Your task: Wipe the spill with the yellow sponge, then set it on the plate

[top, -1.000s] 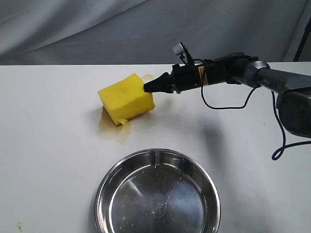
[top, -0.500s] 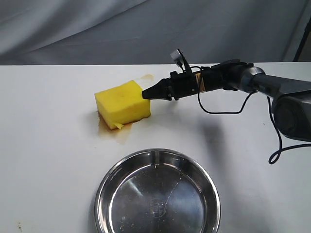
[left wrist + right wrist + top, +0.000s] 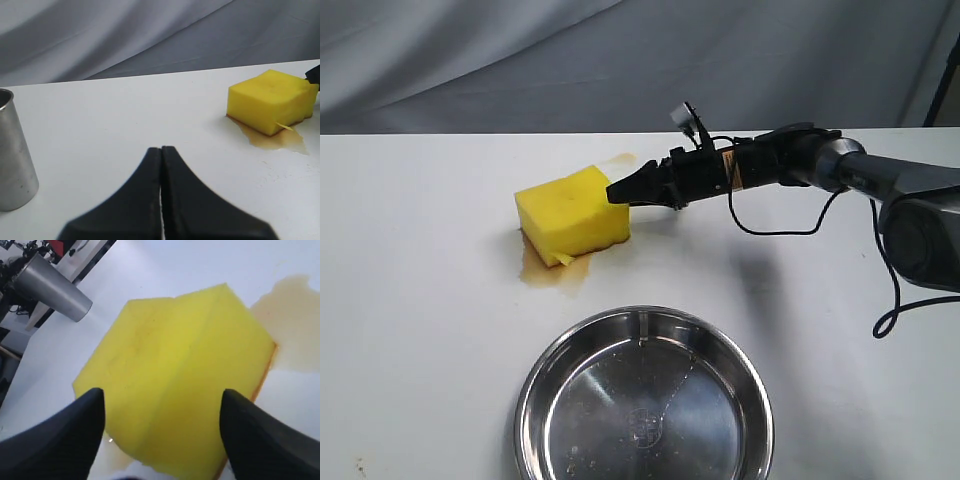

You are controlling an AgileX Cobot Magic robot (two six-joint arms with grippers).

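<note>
The yellow sponge lies flat on the white table, over the far part of the amber spill. My right gripper reaches in from the right and opens around the sponge's right end. In the right wrist view the sponge fills the space between my two fingers, which are opening, and the spill shows beyond it. The steel plate sits at the front. My left gripper is shut on nothing, high over the table and well away from the sponge and spill.
A steel cup stands on the table near my left gripper and also shows as a cup in the right wrist view. A faint amber smear lies behind the sponge. Grey cloth hangs behind the table.
The sponge went from tilted to flat on the table and shifted a little left over the puddle with my right gripper. Over the last half second almost nothing moved.
</note>
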